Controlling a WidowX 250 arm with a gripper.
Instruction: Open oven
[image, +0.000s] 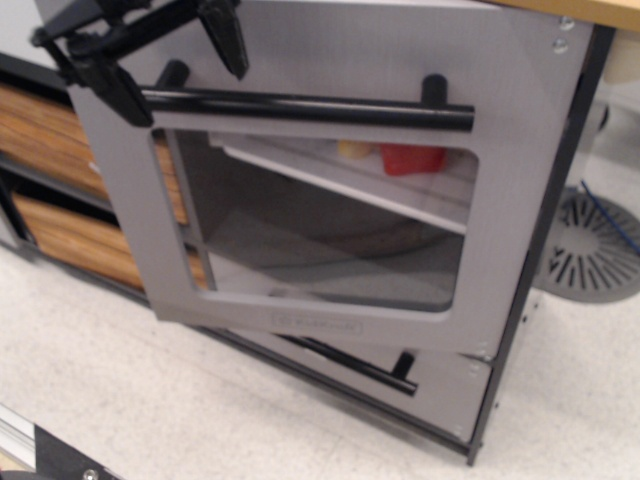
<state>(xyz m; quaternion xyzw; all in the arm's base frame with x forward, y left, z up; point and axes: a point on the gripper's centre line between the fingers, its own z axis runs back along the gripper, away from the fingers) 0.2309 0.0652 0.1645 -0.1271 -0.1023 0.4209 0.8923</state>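
Observation:
The grey oven door (330, 55) with its clear rounded window (320, 240) stands swung partly open, its left edge pulled out toward me and its right edge still at the cabinet. A long black bar handle (320, 108) runs across the top of the door. My black gripper (170, 62) is at the handle's left end. One finger (112, 88) is on the left of the bar and the other is above it, set wide apart with the bar between them. The white shelf (340, 188) shows through the window.
A red toy (412, 158) and a yellowish toy (352, 150) lie on the shelf. A windowless grey drawer panel (440, 385) with a black bar sits below the door. Wood-grain drawers (40, 140) are to the left. A grey round grate (600, 250) lies on the floor at right.

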